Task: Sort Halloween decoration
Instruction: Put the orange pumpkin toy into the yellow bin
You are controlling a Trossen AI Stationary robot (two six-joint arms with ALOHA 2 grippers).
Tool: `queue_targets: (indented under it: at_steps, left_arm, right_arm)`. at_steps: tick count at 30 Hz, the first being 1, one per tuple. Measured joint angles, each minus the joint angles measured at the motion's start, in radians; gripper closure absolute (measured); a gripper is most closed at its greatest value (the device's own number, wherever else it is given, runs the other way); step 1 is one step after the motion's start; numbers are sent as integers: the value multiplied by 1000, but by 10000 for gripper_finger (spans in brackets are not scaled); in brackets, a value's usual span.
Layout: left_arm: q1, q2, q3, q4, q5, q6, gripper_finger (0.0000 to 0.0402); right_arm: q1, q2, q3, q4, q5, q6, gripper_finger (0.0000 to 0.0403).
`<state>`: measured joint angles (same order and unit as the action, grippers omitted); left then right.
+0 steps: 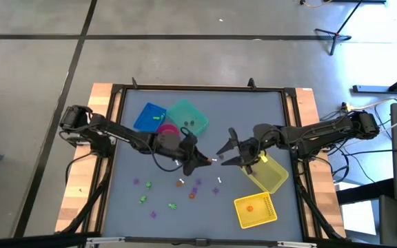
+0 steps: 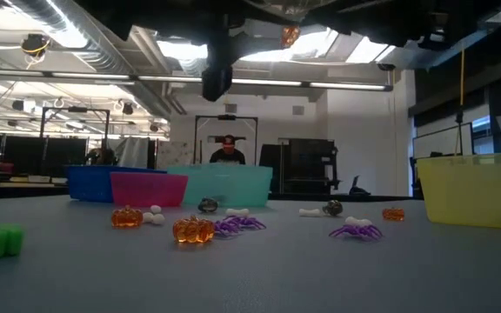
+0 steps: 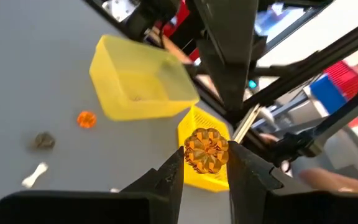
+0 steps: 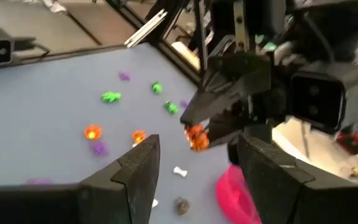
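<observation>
A grey table top [image 1: 253, 207] framed by a dark rail and pale wooden side boards sits on a concrete floor, with an open workshop beyond it in the low view. Near the table's middle, the left gripper [image 3: 206, 163] is clamped on a small orange plastic pumpkin [image 3: 205, 150], raised above the surface. Facing it just to the right, the right gripper [image 1: 227, 151] hangs with its fingers spread apart and nothing between them; a narrow gap separates the two grippers.

Below and left of them, loose purple, green, orange and white trinkets [image 1: 171, 189] lie scattered across the front half, well inside the rail. A white bone-shaped piece [image 1: 220, 181] lies just under the grippers.

At the back, a blue plastic bin [image 1: 149, 117], a teal bin [image 1: 187, 116] and a pink bin [image 1: 170, 131] cluster under the left arm. Two yellow bins sit to the right: one [image 1: 270, 173] tilted beneath the right arm, another [image 1: 255, 210] near the front edge. The back right corner stays bare.
</observation>
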<state>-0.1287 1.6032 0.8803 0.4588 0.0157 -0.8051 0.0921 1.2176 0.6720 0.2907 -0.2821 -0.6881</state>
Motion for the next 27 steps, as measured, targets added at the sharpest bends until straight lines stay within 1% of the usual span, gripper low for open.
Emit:
queue_targets:
  at_steps: [4,13,17,22,24,27]
  left_arm:
    - [16,0,0,34,4,0,314]
    - [24,0,0,46,6,2,314]
    - [24,0,0,53,18,2,314]
    - [24,0,0,52,28,2,314]
    - [24,0,0,52,28,2,314]
    - [24,0,0,52,28,2,314]
  right_arm:
    - [0,19,0,72,0,-1,187]
    - [0,123,0,197,10,-9,187]
    - [-1,153,0,241,15,-10,187]
    - [-1,177,0,242,17,-11,188]
    - [-1,177,0,240,29,-10,194]
    - [-1,177,0,242,37,-10,217]
